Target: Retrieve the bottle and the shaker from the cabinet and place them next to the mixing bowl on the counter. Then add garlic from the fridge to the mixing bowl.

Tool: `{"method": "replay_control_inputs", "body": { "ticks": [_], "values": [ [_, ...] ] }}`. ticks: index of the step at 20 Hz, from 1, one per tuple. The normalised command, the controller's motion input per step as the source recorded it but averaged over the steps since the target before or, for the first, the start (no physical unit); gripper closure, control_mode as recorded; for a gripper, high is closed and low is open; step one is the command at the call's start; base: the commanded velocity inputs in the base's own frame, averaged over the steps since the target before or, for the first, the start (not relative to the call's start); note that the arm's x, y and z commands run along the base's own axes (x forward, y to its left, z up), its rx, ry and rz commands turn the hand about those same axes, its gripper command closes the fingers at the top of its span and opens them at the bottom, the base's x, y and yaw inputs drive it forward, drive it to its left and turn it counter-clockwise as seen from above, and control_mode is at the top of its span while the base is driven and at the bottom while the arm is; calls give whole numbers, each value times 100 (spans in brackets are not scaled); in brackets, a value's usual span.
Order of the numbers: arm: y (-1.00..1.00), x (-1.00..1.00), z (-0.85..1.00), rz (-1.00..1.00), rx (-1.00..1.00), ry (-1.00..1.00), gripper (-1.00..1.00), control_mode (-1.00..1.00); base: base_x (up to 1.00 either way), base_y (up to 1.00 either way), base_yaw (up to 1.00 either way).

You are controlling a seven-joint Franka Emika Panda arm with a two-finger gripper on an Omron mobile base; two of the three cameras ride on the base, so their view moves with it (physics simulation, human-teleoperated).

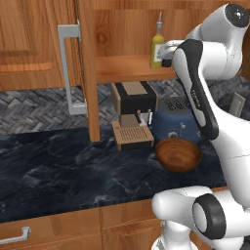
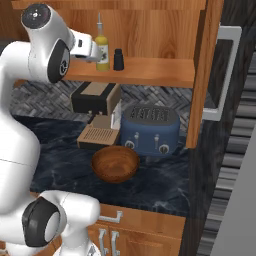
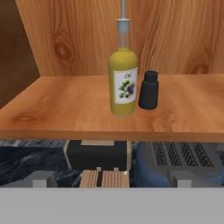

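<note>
Arm: raised, reaching level toward the cabinet shelf [image 3: 65,109]
Gripper [image 3: 109,181]: fingers spread, facing the bottle [image 3: 123,74], apart from it

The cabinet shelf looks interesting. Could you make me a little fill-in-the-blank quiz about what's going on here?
1. On the cabinet shelf, the yellow bottle stands beside a small black ____.
2. The gripper faces the bottle with its jaws ____.
3. On the counter, the wooden mixing bowl sits in front of a blue ____.

Missing words: shaker; open; toaster

Yellow bottle [image 3: 123,76], black shaker [image 3: 148,90], blue toaster [image 2: 150,129].
</note>
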Motion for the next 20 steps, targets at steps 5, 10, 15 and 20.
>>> {"method": "replay_control_inputs", "body": {
  "ticks": [5, 10, 15, 20],
  "values": [
    [0, 27, -15, 0, 0, 0, -100, -100, 0, 0, 0],
    [0, 41, -19, -2, 0, 1, -100, -100, 0, 0, 0],
    [0, 47, -22, -2, 0, 5, -100, -100, 0, 0, 0],
    [0, 44, -5, 0, 0, 6, -100, -100, 0, 0, 0]
  ]
}}
